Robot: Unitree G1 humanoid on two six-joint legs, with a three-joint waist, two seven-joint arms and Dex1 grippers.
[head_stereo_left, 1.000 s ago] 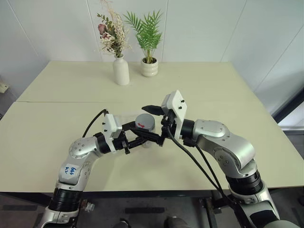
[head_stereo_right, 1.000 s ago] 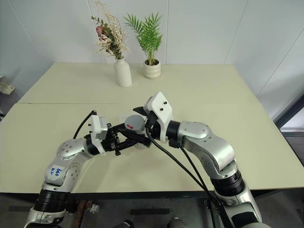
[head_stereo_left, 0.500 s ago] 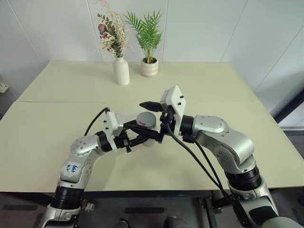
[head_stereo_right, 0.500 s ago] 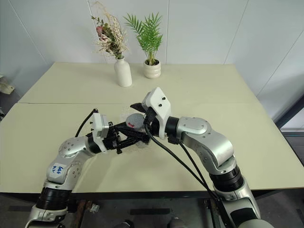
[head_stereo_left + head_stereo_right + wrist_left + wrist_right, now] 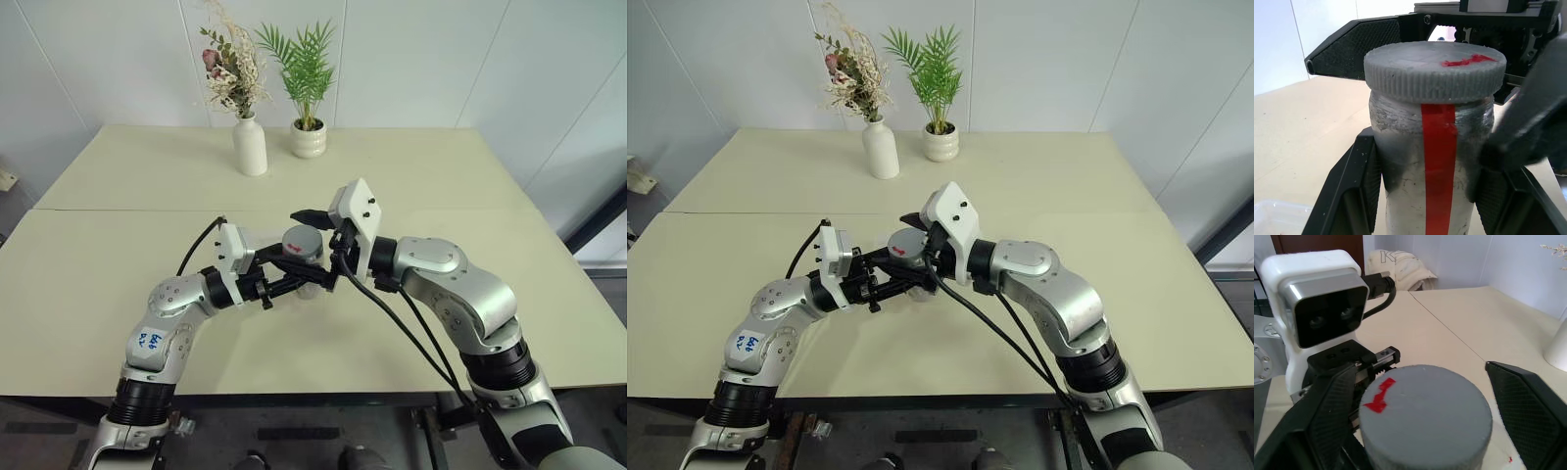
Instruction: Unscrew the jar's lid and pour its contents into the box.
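1. Left wrist view has the left gripper with its jaws clamped on the body of the jar, holding it upright above the tabletop, near the middle of the scene.
2. The lid is on the jar, so the unscrewing step is in hand and pouring has not begun.
3. The right gripper comes in from the 3 o'clock side with its jaws apart, one finger on either side of the lid; a gap shows at one finger, so I judge it has no firm grip yet.
4. The next move calls for those jaws to close squarely on the lid's rim, then a twist about the jar's axis while the left grip resists.
5. The jar is a dull silver cylinder, scuffed and mottled, with a red strip down its side.
6. The lid is a flat grey disc with a finely ribbed edge and a red mark on top; the ribbing should help the grip.
7. The box is clear plastic with a rounded corner, lying on the tabletop below the jar.
8. The gripper fingers are black with textured pads.
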